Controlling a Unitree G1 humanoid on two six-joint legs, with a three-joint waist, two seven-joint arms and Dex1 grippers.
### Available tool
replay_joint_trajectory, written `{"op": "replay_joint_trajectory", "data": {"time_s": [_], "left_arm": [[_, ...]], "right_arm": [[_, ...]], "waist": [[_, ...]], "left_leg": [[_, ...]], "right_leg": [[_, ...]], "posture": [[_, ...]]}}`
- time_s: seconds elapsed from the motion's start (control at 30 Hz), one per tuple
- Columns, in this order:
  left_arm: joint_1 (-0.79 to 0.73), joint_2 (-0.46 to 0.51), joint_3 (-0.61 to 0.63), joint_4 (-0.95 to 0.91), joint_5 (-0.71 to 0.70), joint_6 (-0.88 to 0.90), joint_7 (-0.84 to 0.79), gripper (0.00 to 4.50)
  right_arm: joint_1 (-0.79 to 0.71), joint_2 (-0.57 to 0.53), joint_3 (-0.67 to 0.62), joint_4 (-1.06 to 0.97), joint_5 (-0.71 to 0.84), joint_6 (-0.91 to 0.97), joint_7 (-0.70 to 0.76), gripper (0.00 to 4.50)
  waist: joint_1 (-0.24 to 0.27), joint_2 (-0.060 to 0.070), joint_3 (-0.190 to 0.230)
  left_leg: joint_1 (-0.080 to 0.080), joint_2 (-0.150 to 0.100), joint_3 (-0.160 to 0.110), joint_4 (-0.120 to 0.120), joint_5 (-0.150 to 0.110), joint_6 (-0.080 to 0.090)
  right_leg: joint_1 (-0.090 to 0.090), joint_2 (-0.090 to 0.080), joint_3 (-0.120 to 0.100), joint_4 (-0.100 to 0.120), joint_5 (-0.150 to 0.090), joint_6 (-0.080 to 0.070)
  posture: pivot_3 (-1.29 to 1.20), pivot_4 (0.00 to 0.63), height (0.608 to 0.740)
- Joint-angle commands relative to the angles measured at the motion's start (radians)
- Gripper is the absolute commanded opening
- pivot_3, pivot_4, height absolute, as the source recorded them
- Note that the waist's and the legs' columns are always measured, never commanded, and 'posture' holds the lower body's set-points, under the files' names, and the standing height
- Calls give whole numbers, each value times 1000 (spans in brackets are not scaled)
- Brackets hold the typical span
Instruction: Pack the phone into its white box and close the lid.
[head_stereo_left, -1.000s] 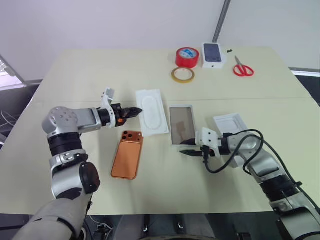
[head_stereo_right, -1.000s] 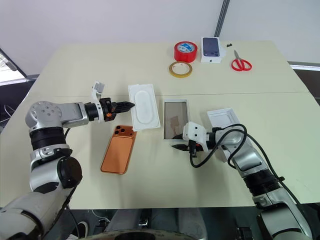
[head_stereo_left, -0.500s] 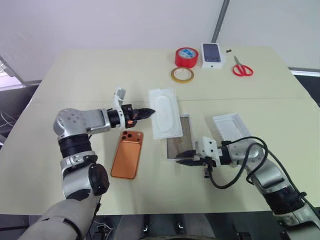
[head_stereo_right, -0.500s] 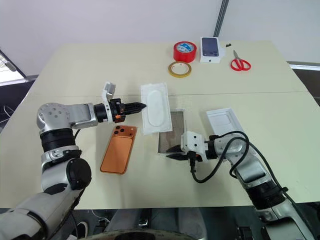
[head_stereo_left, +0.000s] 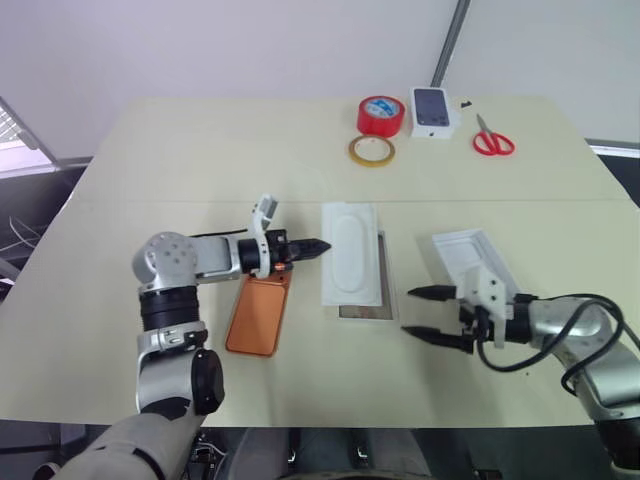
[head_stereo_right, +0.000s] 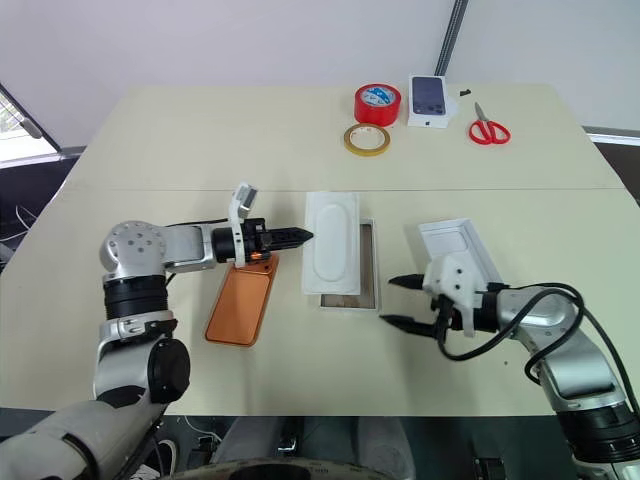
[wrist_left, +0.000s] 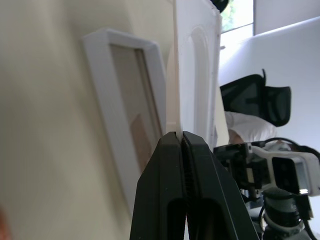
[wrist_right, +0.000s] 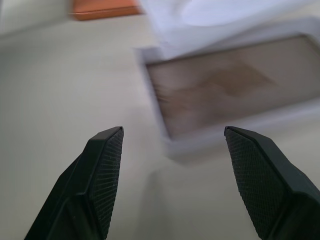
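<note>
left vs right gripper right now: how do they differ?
The left gripper is shut on the thin white insert, while the right gripper is open and holds nothing. The left gripper carries the insert over the white box; the right gripper sits just off the box's near corner, apart from it. They point roughly toward each other. Both have two black fingers and hang above the table.
</note>
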Motion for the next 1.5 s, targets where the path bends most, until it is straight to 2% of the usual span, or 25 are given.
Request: {"op": "replay_joint_trajectory", "data": {"time_s": [0.03, 0.23, 0.33, 0.53, 0.67, 0.73, 0.77, 0.8, 0.87, 1.0, 1.07, 1.17, 1.27, 1.5], "left_arm": [[-13, -15, 11, 16, -5, -7, 8, 0], [4, -41, -8, -6, -12, 6, 17, 0], [-1, -44, 4, 0, -11, 0, 26, 897], [-7, -38, -10, -9, -8, 19, 37, 3852], [13, 14, -65, -72, -17, -6, -4, 3852], [34, 60, -116, -141, 9, -92, -32, 3852], [56, 76, -132, -182, 35, -190, -54, 3852], [81, 104, -160, -219, 75, -296, -82, 3909], [133, 161, -202, -263, 145, -487, -150, 3909], [221, 296, -236, -259, 163, -604, -309, 3909], [267, 366, -278, -269, 204, -673, -374, 3909], [323, 445, -275, -283, 192, -712, -462, 3909], [338, 472, -232, -289, 114, -653, -499, 3909], [416, 545, -269, -306, 149, -662, -522, 3909]], "right_arm": [[-38, 39, -63, 4, 49, -20, -46, 3347], [-50, 60, -63, 14, 42, -25, -74, 3347], [-48, 60, -63, 24, 39, -32, -73, 3401], [-82, 75, -40, 30, 36, -38, -82, 3401], [-142, 112, -31, 18, 73, 13, -116, 3401], [-175, 134, -17, 5, 94, 56, -130, 3401], [-191, 148, -3, -2, 105, 87, -145, 3401], [-200, 158, 13, -16, 126, 115, -139, 2852], [-208, 167, 60, -43, 116, 125, -127, 2051], [-231, 162, 210, -21, -8, 75, -105, 27], [-246, 142, 258, 16, -72, 35, -88, 27], [-300, 140, 290, 80, -118, 26, -81, 27], [-343, 146, 324, 124, -150, 33, -65, 27], [-426, 149, 434, 268, -283, -2, -40, 27]], "waist": [[-4, 0, 0], [3, 0, 0], [2, 0, 0], [1, 0, 0], [-2, 0, 0], [-5, 0, 0], [-7, 0, 0], [-7, 0, 0], [-8, 1, 0], [-13, 1, 0], [-13, 1, 0], [-19, 0, 0], [-19, 1, 0], [-25, 1, 0]], "left_leg": [[0, 0, 0, 0, 0, 0], [0, 0, 0, 0, 0, 0], [0, 0, 0, 0, 0, 0], [0, 0, 0, 0, 0, 0], [0, 0, 0, 0, 0, 0], [0, 0, 0, 0, 0, 0], [0, 0, 0, 0, 0, 0], [0, 0, 0, 0, 0, -1], [0, 0, 0, -1, 1, -1], [0, 0, 0, -2, 1, -1], [0, 0, -1, -1, 1, -1], [0, 0, -1, -1, 0, 0], [0, 0, -1, -1, -3, 5], [0, 0, -1, -1, -3, 6]], "right_leg": [[0, 0, 0, 0, 0, 0], [0, 0, 0, 0, 0, 0], [0, 0, 0, 0, 0, 0], [0, 0, 0, 0, 0, 0], [0, 0, 0, 1, 0, 0], [0, 0, 0, 1, 0, 0], [0, 0, 0, 1, 0, 0], [-1, 0, 0, 1, 0, 0], [-1, 0, 0, 1, 0, 0], [-1, 0, 0, 0, 0, 0], [-1, 0, 0, 0, 0, 0], [-1, 0, 0, -1, 0, 0], [-1, -1, 0, -1, 0, 0], [-1, -1, 0, 0, 0, 0]], "posture": [[0, 150, 740], [0, 150, 740], [0, 150, 740], [0, 150, 740], [0, 150, 740], [0, 150, 740], [0, 150, 740], [0, 150, 740], [0, 150, 740], [0, 150, 740], [0, 150, 740], [0, 150, 740], [0, 150, 740], [0, 150, 740]]}}
